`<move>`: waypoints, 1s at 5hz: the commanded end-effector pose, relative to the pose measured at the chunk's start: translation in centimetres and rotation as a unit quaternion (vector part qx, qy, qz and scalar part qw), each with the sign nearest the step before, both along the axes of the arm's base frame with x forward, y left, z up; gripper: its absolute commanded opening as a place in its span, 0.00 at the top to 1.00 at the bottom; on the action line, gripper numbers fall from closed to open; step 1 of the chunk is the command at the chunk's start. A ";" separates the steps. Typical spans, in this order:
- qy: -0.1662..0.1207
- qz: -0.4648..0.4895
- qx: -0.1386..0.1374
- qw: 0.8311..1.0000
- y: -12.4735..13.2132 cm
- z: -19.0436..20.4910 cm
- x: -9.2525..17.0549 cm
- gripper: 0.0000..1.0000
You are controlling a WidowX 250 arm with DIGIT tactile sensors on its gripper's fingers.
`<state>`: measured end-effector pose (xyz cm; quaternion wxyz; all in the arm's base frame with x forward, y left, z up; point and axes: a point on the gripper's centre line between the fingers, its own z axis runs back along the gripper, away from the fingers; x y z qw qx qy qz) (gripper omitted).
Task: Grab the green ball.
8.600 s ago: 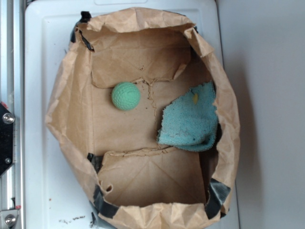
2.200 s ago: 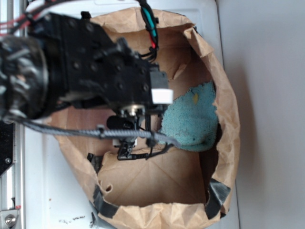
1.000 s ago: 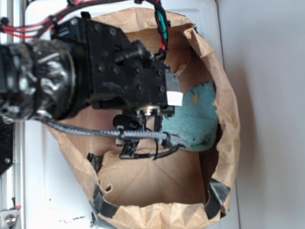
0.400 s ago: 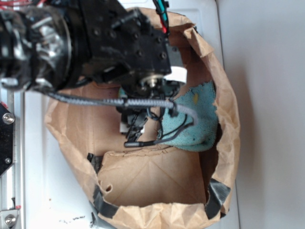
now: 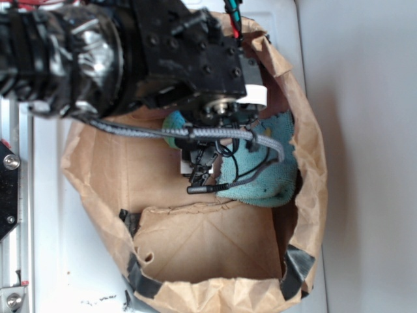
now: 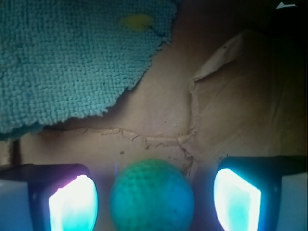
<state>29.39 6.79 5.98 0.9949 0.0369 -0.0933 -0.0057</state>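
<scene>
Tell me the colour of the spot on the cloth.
Yellow, on the teal terry cloth; the spot shows best in the wrist view.

- A brown paper bag lies open around the gripper, its creased rim torn in places.
- Black tape patches the bag's corners on the side away from the arm.
- Under the bag is a white tray.
- A pale grey surface spreads beyond the bag.
- A metal rail with bolts runs along the edge under the arm.
- Soft, even light.
</scene>
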 end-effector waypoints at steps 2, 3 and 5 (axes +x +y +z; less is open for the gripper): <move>-0.006 -0.029 0.034 0.999 -1.0 -1.4 -0.7 0.00; -0.005 -0.029 0.038 0.999 -0.9 -1.7 -0.9 0.00; -0.007 -0.015 0.032 0.999 -0.9 -1.5 -0.5 1.00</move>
